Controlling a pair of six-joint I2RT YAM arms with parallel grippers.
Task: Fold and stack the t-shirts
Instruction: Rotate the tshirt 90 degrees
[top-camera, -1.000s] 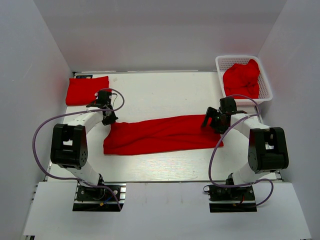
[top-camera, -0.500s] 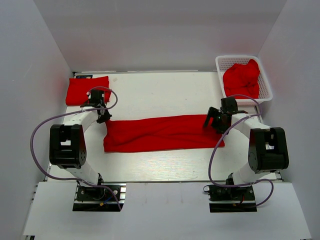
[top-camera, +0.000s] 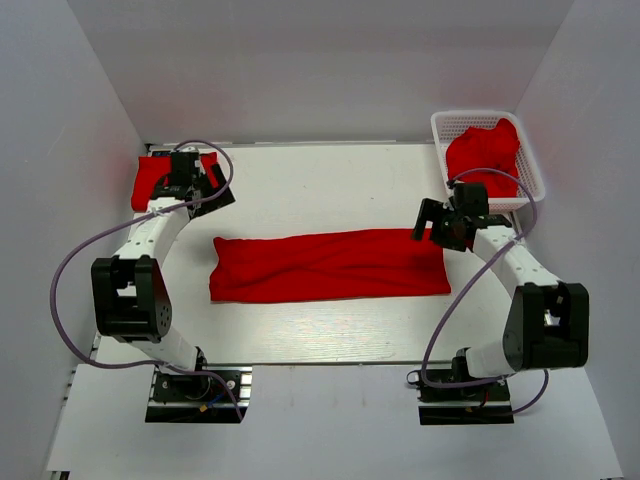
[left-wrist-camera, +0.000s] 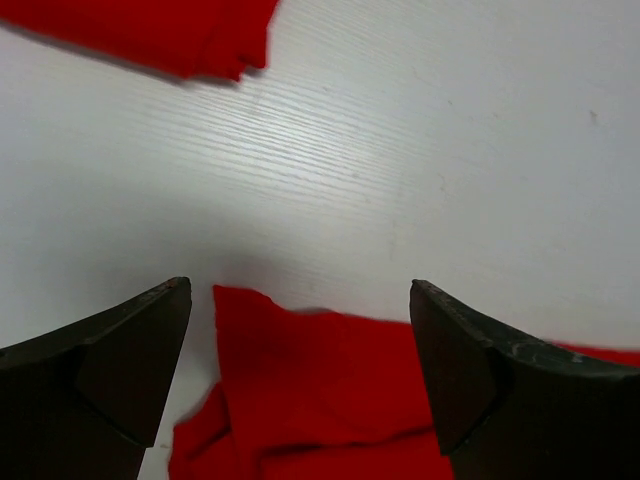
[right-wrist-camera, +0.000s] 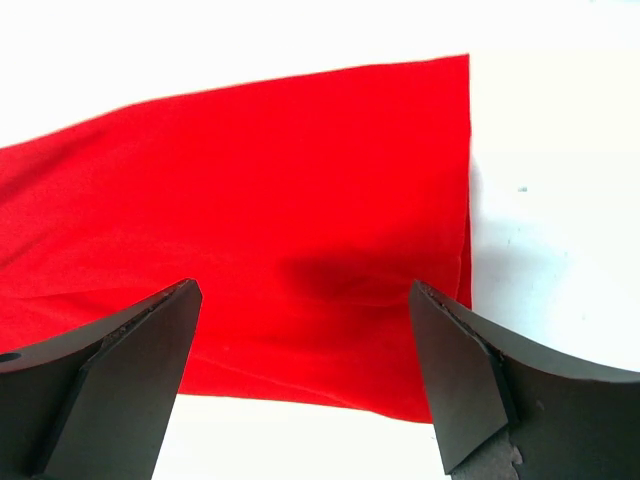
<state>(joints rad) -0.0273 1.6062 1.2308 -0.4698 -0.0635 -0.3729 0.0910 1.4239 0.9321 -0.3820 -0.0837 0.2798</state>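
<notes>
A long, folded red t-shirt lies flat across the middle of the table. Its left corner shows low between my left gripper's fingers, and its right end fills the right wrist view. My left gripper hangs open above the table, just behind that corner and holding nothing. My right gripper hovers open over the right end, also with nothing in it. A second t-shirt, folded, rests at the back left.
A white mesh basket at the back right holds crumpled red t-shirts. White walls close in the table on the left, right and back. Purple cables loop from both arms.
My left gripper has opened, let go of the long t-shirt's left end and drawn back toward the far left. The right gripper has lifted slightly back, still open. The t-shirt has settled flat.
</notes>
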